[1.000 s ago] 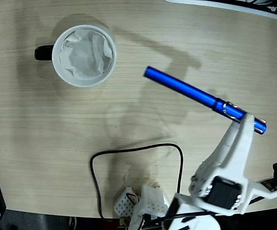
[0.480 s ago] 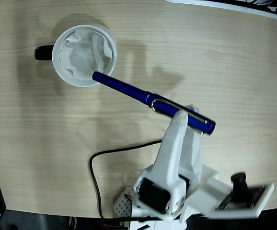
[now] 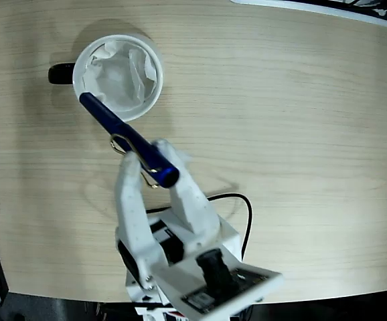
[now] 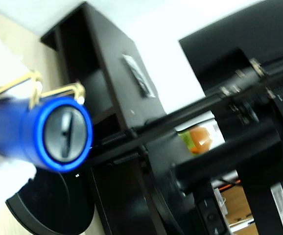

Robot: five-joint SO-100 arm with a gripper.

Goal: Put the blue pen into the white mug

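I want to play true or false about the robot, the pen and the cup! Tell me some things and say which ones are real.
1. The gripper is holding the blue pen. True.
2. The pen lies flat on the table. False: it is held up, its far tip over the rim of the white mug.
3. The mug has white paper inside. True.
4. The mug's handle is red. False: the handle is black.
5. A black cable lies on the table near the arm. True.
6. The mug is tipped over. False: it stands upright, seen from above.
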